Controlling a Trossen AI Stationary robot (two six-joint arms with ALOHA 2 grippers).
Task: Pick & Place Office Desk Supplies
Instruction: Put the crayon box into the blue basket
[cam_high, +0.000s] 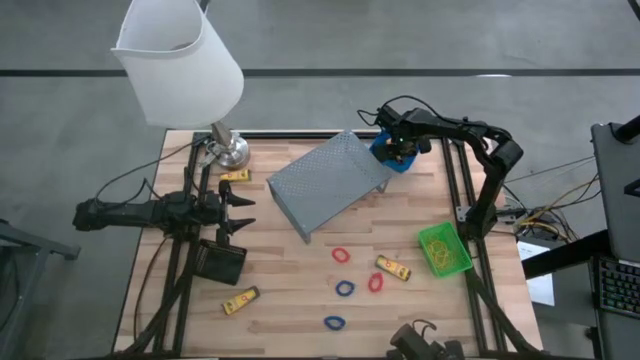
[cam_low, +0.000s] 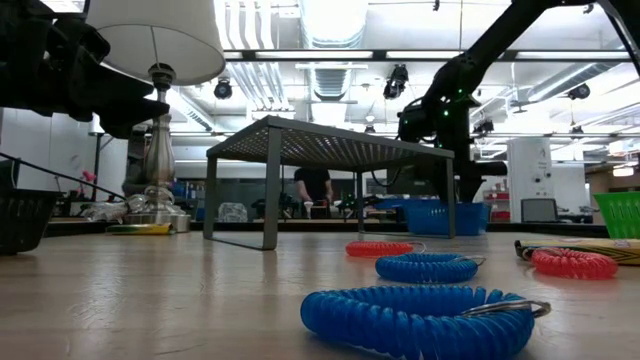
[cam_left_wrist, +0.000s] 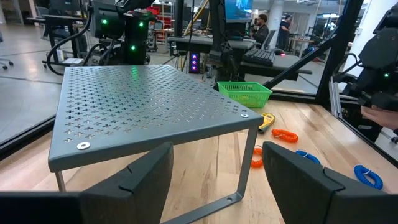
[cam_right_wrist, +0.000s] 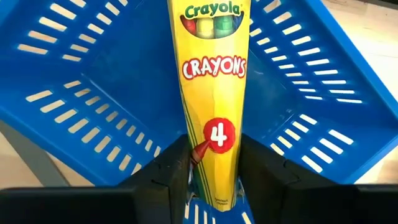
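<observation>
Inside blue bin (cam_right_wrist: 93, 93), crayon box (cam_right_wrist: 213, 93) base visible between right end effector (cam_right_wrist: 214, 174) fingers.

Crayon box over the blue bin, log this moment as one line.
right pincer: shut on crayon box | position: above blue bin | left pincer: open, waiting by the metal shelf

From overhead I get even, soft light on the table (cam_high: 300, 300), with only faint shadows under the metal shelf (cam_high: 330, 185). The lampshade (cam_high: 180, 60) reads bright white, nearly washed out. In the low view, ceiling strip lights (cam_low: 330, 20) glare hard and turn the arm into a dark silhouette; the nearest blue coil (cam_low: 415, 320) is soft, out of focus. My left wrist view is clear on the shelf, while its own fingers (cam_left_wrist: 143, 180) blur. The right wrist view is bright, and the crayon box (cam_right_wrist: 214, 93) is sharp.
</observation>
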